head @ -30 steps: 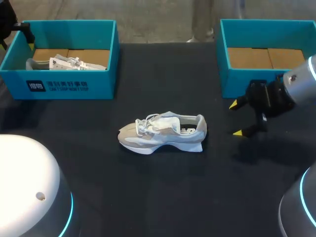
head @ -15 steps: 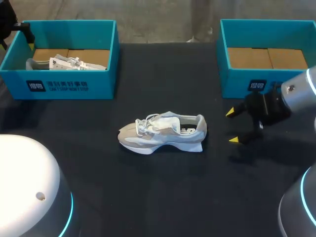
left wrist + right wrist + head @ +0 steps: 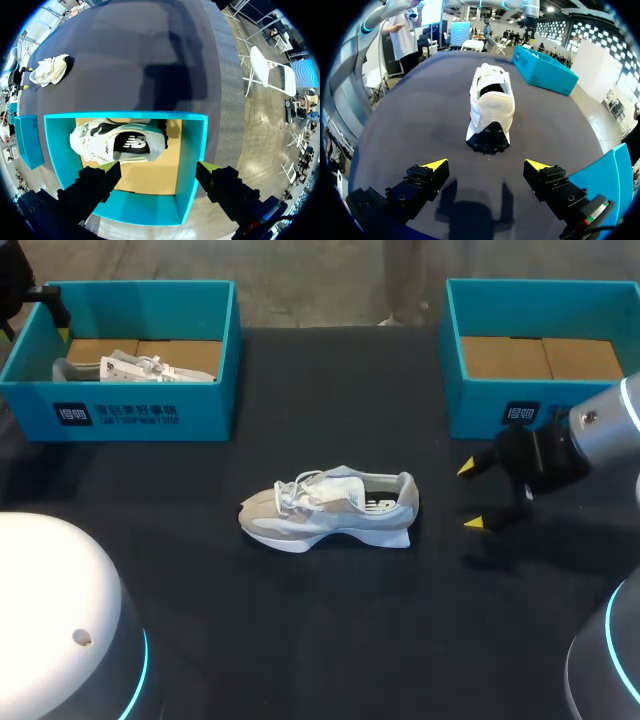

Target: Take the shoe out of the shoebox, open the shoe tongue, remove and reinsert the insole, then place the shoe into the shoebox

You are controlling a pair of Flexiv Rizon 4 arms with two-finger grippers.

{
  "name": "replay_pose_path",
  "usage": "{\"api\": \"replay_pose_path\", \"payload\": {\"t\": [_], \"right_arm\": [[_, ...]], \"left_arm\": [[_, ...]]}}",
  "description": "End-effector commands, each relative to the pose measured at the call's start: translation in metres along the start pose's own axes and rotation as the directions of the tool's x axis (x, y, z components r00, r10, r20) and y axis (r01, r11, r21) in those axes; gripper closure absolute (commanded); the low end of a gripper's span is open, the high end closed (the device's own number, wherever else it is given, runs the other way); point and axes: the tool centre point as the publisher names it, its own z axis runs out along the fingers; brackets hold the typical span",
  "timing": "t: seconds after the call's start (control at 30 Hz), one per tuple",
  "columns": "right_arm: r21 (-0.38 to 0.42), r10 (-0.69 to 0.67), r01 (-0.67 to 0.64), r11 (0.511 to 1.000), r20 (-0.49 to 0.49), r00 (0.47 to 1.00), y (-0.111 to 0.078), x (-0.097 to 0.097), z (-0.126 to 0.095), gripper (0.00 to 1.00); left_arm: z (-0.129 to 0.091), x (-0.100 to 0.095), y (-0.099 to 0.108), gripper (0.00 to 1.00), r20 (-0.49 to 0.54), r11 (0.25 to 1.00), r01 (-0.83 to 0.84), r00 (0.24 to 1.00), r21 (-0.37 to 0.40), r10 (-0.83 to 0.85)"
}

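1. Table (image 3: 330, 640): a dark surface carrying two teal boxes at its far edge and one shoe near the middle.
2. Left shoebox (image 3: 130, 415): holds a second shoe (image 3: 135, 368) standing upright on its sole. Right shoebox (image 3: 470, 405): only its cardboard floor shows.
3. Shoe (image 3: 330, 508): rests upright on its sole on the open table, between the two boxes and well apart from both. Its long axis runs across the table, toe toward the left arm's side and heel toward the right arm's.
4. Right gripper (image 3: 470, 496): the nearer one, low over the table just beyond the heel, jaws spread wide and holding nothing. In the right wrist view the shoe (image 3: 491, 107) lies straight ahead of the gripper (image 3: 486, 164), heel first, its length in line with the approach.
5. Left gripper (image 3: 159, 172): hangs above the left shoebox, jaws spread and empty, far from the task's shoe.
6. Not resolved: the left arm is almost wholly cut off in the head view. Whether the insole sits inside the shoe, and how far the tongue is opened, cannot be told.
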Motion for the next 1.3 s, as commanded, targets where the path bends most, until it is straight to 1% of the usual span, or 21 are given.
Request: {"api": "replay_pose_path", "payload": {"t": [0.03,0.23,0.3,0.43,0.53,0.67,0.73,0.77,0.83,0.9,0.93,1.1,1.3], "right_arm": [[0.003,0.0,0.0,1.0,0.002,1.0,0.001,0.0,0.001,0.0],[-0.018,0.024,-0.024,1.0,0.009,1.0,-0.007,-0.001,0.002,0.0],[-0.041,0.045,-0.044,0.998,0.021,0.999,-0.009,0.0,0.004,0.0],[-0.061,0.078,-0.075,0.995,0.056,0.995,-0.013,0.002,0.011,0.0],[-0.07,0.113,-0.107,0.992,0.101,0.988,-0.008,0.003,0.016,0.0],[-0.069,0.182,-0.174,0.982,0.137,0.974,-0.003,0.003,0.025,0.0],[-0.078,0.186,-0.177,0.981,0.134,0.973,0.002,0.004,0.032,0.0],[-0.066,0.194,-0.187,0.98,0.135,0.972,0.001,0.005,0.033,0.0],[-0.085,0.191,-0.18,0.98,0.137,0.972,0.005,0.005,0.039,0.0],[-0.081,0.183,-0.173,0.982,0.133,0.974,0.008,0.005,0.045,0.0],[-0.094,0.182,-0.171,0.981,0.127,0.975,0.009,0.004,0.047,0.0],[-0.086,0.165,-0.156,0.984,0.111,0.98,0.013,-0.006,0.058,0.0],[-0.099,0.147,-0.138,0.986,0.094,0.985,0.018,-0.019,0.07,0.0]], "left_arm": [[0.0,0.0,0.0,0.0,0.0,1.0,0.0,1.0,-0.001,0.0],[0.0,0.0,0.0,0.0,0.0,1.0,0.0,1.0,-0.001,0.0],[0.0,0.0,0.0,0.0,0.0,1.0,0.0,1.0,-0.001,0.0],[0.0,0.0,0.0,0.0,0.0,1.0,0.0,1.0,-0.001,0.0],[0.0,0.0,0.0,0.0,0.0,1.0,0.0,1.0,-0.001,0.0],[0.0,0.0,0.0,0.0,0.0,1.0,0.0,1.0,-0.001,0.0],[0.0,0.0,0.0,0.0,0.0,1.0,0.0,1.0,-0.001,0.0],[0.0,0.0,0.0,0.0,0.0,1.0,0.0,1.0,-0.001,0.0],[0.0,0.0,0.0,0.0,0.0,1.0,0.0,1.0,-0.001,0.0],[0.0,0.0,0.0,0.0,0.0,1.0,0.0,1.0,-0.001,0.0],[0.0,0.0,0.0,0.0,0.0,1.0,0.0,1.0,-0.001,0.0],[0.0,0.0,0.0,0.0,0.0,1.0,0.0,1.0,-0.001,0.0],[0.0,0.0,0.0,0.0,0.0,1.0,0.0,1.0,-0.001,0.0]]}}
